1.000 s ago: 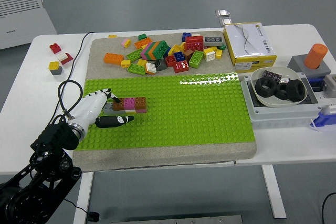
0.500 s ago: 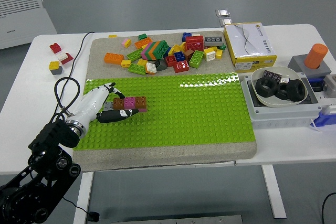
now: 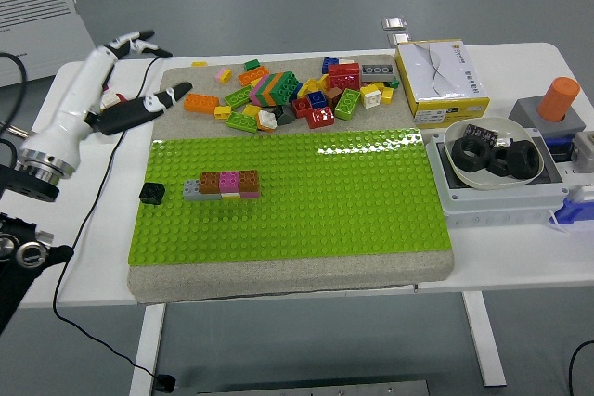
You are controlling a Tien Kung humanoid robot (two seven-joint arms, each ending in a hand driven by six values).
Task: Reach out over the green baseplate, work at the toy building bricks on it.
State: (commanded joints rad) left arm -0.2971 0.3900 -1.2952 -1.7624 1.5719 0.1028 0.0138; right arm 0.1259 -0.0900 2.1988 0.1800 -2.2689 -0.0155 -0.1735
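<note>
Covering the small bricks at the table's left edge, the left hand [image 3: 125,76] hangs open-fingered and empty (right arm unseen), apart from the brick row [image 3: 222,185] on the baseplate [image 3: 353,201].

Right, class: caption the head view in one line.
Left hand raised, open, beside the green baseplate; short brick row on it.

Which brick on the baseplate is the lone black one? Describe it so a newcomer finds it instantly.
Start at the green baseplate and go to its left edge. The black brick sits there alone, just left of the short row of bricks. It is the only black piece on the plate and touches nothing.
</note>
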